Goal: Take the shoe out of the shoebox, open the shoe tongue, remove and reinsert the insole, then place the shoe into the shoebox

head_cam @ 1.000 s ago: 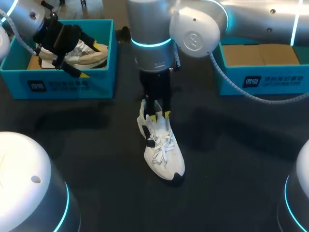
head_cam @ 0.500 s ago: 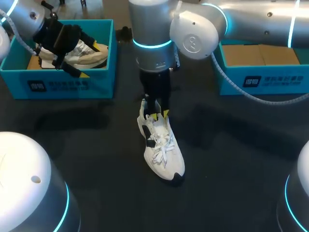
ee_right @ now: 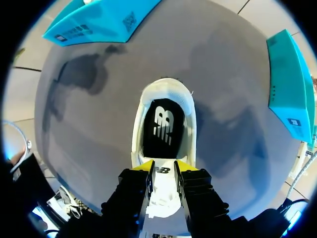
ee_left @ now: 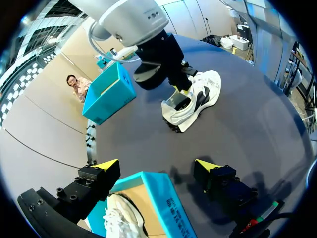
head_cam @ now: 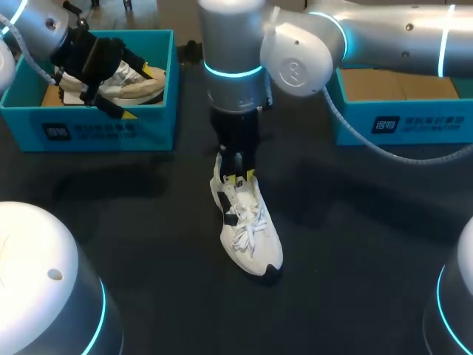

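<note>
Looking down from the head view, the white shoe is lying near the middle of the surface, out of its box, toe pointing toward the near edge. The right gripper is standing straight over the shoe's opening, yellow tips down at the top of the laces. At the far left corner, the left gripper is hanging at the left shoebox, where a second shoe is resting inside. The right shoebox is sitting at the far right corner.

Switching to the left wrist view, the left fingers are spread wide, gripping nothing. One tip is hanging over the box's inside, the other over bare surface. Ahead of them, the right arm is bending over the white shoe.

Switching to the right wrist view, the right fingers are standing close together, pinching the shoe tongue from both sides. Beyond the tips the opening is gaping, and the dark insole is showing inside.

I'm reading this as the tongue-opening step: shoe already out, insole not yet lifted. The next move, as I'm judging it, is calling for the tongue to be let go and the fingers to shift back toward the heel. That would be letting the fingers get onto the insole's heel edge without the shoe sliding across the surface.
</note>
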Robot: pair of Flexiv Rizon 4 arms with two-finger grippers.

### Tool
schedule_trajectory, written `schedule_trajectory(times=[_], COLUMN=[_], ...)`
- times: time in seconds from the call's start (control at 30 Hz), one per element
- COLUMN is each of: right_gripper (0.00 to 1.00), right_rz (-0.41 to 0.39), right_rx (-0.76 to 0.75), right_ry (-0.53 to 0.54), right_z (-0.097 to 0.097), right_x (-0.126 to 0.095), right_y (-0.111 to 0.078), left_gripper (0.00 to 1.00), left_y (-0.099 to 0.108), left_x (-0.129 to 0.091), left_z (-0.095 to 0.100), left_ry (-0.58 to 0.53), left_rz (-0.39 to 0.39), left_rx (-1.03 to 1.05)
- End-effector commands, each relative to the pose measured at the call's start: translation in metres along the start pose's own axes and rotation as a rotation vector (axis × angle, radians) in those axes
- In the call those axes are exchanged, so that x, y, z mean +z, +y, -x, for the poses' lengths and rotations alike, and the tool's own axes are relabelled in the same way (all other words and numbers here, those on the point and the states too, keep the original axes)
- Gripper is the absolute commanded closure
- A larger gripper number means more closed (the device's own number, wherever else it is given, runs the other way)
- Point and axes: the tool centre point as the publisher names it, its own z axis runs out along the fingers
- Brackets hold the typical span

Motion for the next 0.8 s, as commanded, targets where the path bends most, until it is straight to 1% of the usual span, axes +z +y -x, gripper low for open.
schedule_trajectory(times=[0.03,0.07,0.13,0.17,0.2,0.33,0.4,0.47,0.5,0.53,0.57,0.63,0.67,0.7,0.8], right_gripper=[0.73,0.73,0.72,0.7,0.66,0.62,0.58,0.57,0.58,0.57,0.55,0.55,0.04,0.0,0.0], right_rz=[0.001,0.008,0.048,0.078,0.099,0.175,0.152,0.159,0.171,0.18,0.17,0.158,0.178,0.178,0.178], right_rx=[0.0,-0.006,-0.05,-0.096,-0.146,-0.394,-0.508,-0.582,-0.643,-0.68,-0.716,-0.77,-0.761,-0.761,-0.761], right_ry=[0.01,0.002,-0.009,-0.006,-0.003,-0.029,-0.058,-0.08,-0.081,-0.085,-0.088,-0.09,-0.099,-0.099,-0.099], right_z=[0.001,0.001,0.002,0.003,0.005,0.003,0.0,-0.002,-0.003,-0.004,-0.005,-0.005,-0.004,-0.004,-0.004], right_x=[0.002,-0.002,-0.01,-0.014,-0.018,-0.032,-0.038,-0.043,-0.047,-0.05,-0.052,-0.054,-0.056,-0.056,-0.056], right_y=[-0.003,-0.003,-0.005,-0.005,-0.005,0.001,0.006,0.008,0.01,0.012,0.015,0.019,0.021,0.021,0.021], left_gripper=[0.0,0.0,0.0,0.0,0.0,0.0,0.0,0.0,0.0,0.0,0.0,0.0,0.0,0.0,0.0], left_y=[0.0,0.0,0.0,0.0,0.0,0.0,0.0,0.0,0.0,0.0,0.0,0.0,0.0,0.0,0.0], left_x=[-0.001,-0.001,-0.001,-0.001,-0.001,-0.001,-0.001,-0.001,-0.001,-0.001,-0.001,-0.001,-0.001,-0.001,-0.001], left_z=[0.0,0.0,0.0,0.0,0.0,0.0,0.0,0.0,0.0,0.0,0.0,0.0,0.0,0.0,0.0], left_ry=[0.003,0.003,0.003,0.003,0.003,0.003,0.003,0.003,0.003,0.003,0.003,0.003,0.003,0.003,0.003], left_rz=[0.003,0.003,0.003,0.003,0.003,0.003,0.003,0.003,0.003,0.003,0.003,0.003,0.003,0.003,0.003], left_rx=[-0.001,-0.001,-0.001,-0.001,-0.001,-0.001,-0.001,-0.001,-0.001,-0.001,-0.001,-0.001,-0.001,-0.001,-0.001])
